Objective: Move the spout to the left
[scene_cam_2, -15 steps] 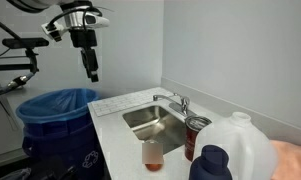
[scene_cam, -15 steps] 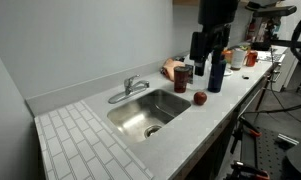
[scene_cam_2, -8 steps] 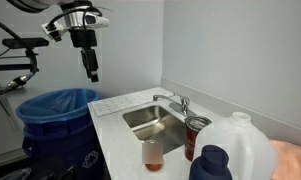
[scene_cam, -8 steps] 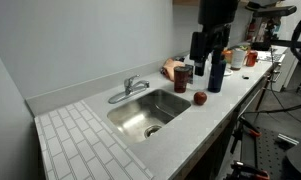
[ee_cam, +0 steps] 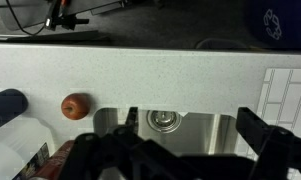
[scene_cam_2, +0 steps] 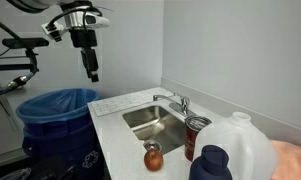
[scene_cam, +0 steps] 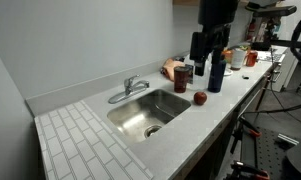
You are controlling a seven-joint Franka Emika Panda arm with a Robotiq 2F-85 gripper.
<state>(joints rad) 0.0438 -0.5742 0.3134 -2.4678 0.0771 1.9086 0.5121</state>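
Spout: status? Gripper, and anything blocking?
Gripper open, empty, high above counter, well off target. Spout untouched. Apple on counter, clear of spout.

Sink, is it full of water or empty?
Empty: the sink shows bare metal and an uncovered drain in the wrist view.

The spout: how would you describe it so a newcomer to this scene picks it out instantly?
Find the steel sink sunk in the white counter. At its back edge by the wall stands a short chrome base; the spout is the long, slim, nearly straight shiny tube reaching out from it, unlike the small lever handle on top.
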